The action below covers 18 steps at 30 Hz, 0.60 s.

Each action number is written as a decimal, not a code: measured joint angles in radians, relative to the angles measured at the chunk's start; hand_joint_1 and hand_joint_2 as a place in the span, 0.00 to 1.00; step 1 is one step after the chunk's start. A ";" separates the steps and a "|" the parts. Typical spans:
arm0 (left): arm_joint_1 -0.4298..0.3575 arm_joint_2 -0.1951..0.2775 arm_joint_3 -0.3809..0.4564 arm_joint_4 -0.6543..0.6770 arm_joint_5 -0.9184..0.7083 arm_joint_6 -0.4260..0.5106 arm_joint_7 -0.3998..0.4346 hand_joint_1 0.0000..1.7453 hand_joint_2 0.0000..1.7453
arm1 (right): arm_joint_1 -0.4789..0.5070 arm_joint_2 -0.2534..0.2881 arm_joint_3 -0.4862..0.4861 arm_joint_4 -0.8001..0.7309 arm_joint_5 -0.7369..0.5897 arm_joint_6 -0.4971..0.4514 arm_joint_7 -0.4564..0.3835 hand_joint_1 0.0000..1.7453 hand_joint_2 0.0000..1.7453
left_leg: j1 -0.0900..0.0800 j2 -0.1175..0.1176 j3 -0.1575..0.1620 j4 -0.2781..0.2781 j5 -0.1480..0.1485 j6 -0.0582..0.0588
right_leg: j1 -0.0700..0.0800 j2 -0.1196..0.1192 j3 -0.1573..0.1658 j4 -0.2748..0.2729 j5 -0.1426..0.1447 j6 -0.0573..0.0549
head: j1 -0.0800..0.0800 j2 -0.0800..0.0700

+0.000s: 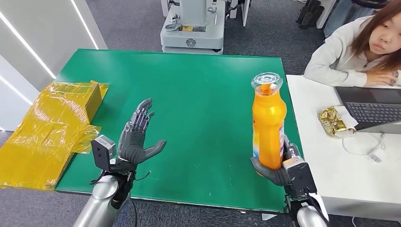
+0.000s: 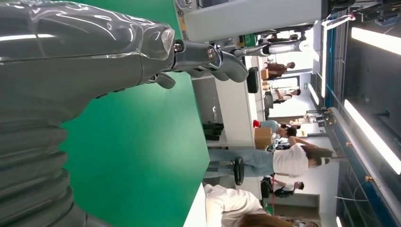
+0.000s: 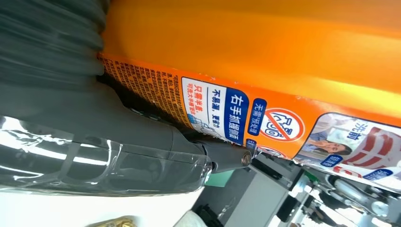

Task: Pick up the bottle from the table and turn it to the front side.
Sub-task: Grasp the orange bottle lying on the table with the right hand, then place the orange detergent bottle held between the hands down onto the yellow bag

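Observation:
An orange bottle (image 1: 269, 124) with a clear cap stands upright, lifted above the green table (image 1: 198, 94) near its right edge. My right hand (image 1: 274, 171) grips it around the lower body. Up close in the right wrist view, the bottle (image 3: 265, 52) presses against the right hand (image 3: 108, 142), and a printed label with blue and white text faces the camera. My left hand (image 1: 137, 138) hovers open over the table's near left part, fingers spread and palm turned towards the bottle. In the left wrist view the left hand (image 2: 94, 52) holds nothing.
Crumpled yellow plastic wrapping (image 1: 47, 132) covers the table's left edge. To the right stands a white desk (image 1: 331, 175) with a laptop (image 1: 373, 109) and a gold wrapper (image 1: 333, 120); a person (image 1: 359, 47) sits behind it. A grey machine base (image 1: 191, 28) stands beyond the table.

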 joint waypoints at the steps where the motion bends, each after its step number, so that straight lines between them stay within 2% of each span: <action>1: 0.000 0.002 -0.003 -0.002 0.000 0.003 0.002 0.00 1.00 | -0.008 0.004 0.002 0.003 -0.003 0.002 -0.004 0.99 1.00 | 0.000 0.000 0.000 0.000 0.000 0.000 | 0.000 0.000 0.000 0.000 0.000 0.000 | 0.000 0.000; 12: -0.021 0.004 -0.040 -0.023 0.015 -0.018 0.042 0.00 1.00 | -0.090 0.035 0.023 0.039 -0.037 0.001 -0.042 0.97 1.00 | 0.000 0.000 0.000 0.000 0.000 0.000 | 0.000 0.000 0.000 0.000 0.000 0.000 | 0.000 0.000; 18: -0.054 -0.002 -0.054 -0.023 0.027 -0.092 0.080 0.00 1.00 | -0.107 0.039 0.027 0.051 -0.047 -0.010 -0.058 0.97 1.00 | 0.000 0.000 0.000 0.000 0.000 0.000 | 0.000 0.000 0.000 0.000 0.000 0.000 | 0.000 0.000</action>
